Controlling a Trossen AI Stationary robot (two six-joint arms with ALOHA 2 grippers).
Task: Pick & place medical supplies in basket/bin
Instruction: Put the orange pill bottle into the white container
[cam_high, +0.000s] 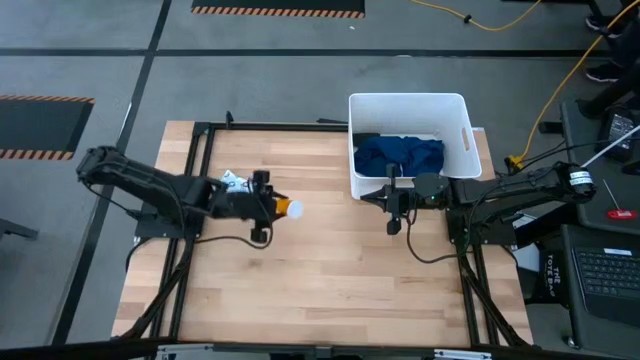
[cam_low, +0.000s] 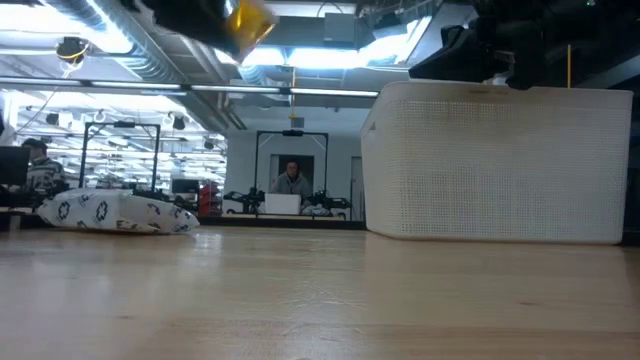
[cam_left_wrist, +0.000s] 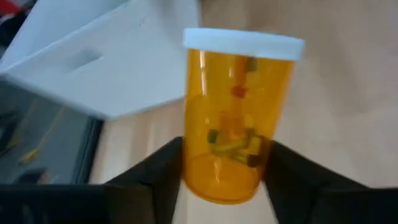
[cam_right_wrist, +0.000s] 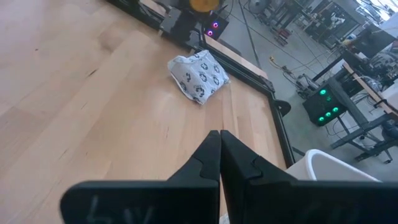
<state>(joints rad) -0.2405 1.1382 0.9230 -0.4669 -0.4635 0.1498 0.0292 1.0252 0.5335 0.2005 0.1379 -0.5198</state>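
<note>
My left gripper (cam_high: 283, 207) clamps an orange pill bottle (cam_left_wrist: 235, 118) above the table; my high and left wrist views show its white cap. The white packet (cam_high: 233, 181) lies behind it. My right gripper (cam_right_wrist: 219, 155), fingers pressed together, hovers beside the tub (cam_high: 461, 115) holding the blue cloth (cam_high: 400, 153).

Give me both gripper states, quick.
Left gripper: closed on the orange pill bottle, held above the table.
Right gripper: shut, empty, beside the white tub.
</note>
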